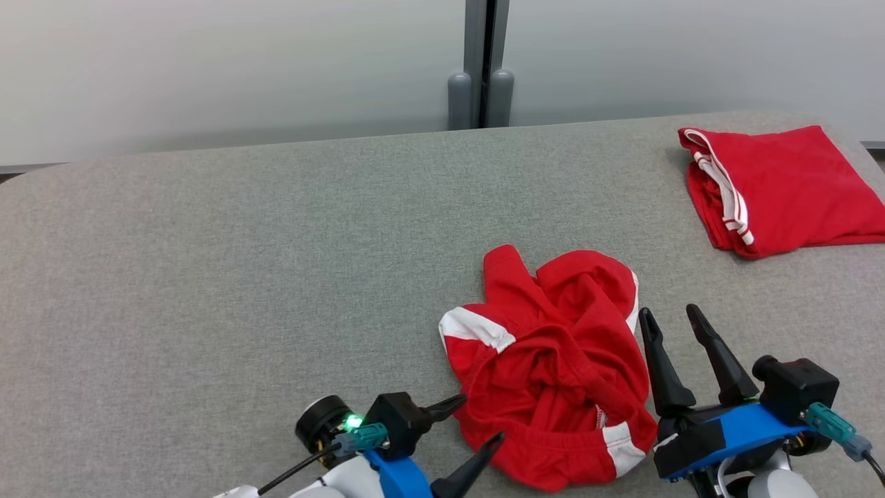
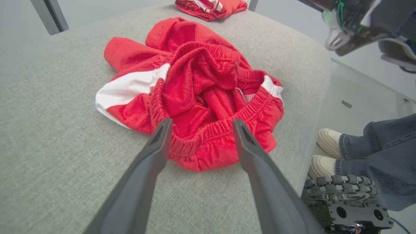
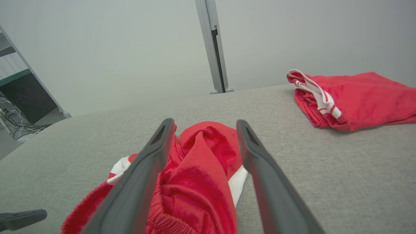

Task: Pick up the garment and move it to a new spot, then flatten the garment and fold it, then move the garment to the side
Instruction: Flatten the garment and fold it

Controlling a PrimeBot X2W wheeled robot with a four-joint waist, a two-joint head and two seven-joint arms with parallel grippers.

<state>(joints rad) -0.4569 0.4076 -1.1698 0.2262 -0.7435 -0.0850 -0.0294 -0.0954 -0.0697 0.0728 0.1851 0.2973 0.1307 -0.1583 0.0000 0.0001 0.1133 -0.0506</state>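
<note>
The garment (image 1: 553, 366) is a pair of red shorts with white side patches, lying crumpled on the grey table near its front edge. My left gripper (image 1: 477, 422) is open at the garment's near-left edge, its fingertips just short of the elastic waistband (image 2: 208, 136) with nothing between them. In the left wrist view the left gripper (image 2: 202, 123) frames that waistband. My right gripper (image 1: 669, 315) stands open just right of the heap, holding nothing. In the right wrist view the right gripper (image 3: 204, 123) looks over the garment (image 3: 198, 169).
A second red garment (image 1: 781, 187) lies folded at the table's back right corner. The grey padded table (image 1: 242, 277) stretches bare to the left and back. A person's shoes (image 2: 328, 139) and jeans stand on the floor beside the table's edge, near my base (image 2: 347, 201).
</note>
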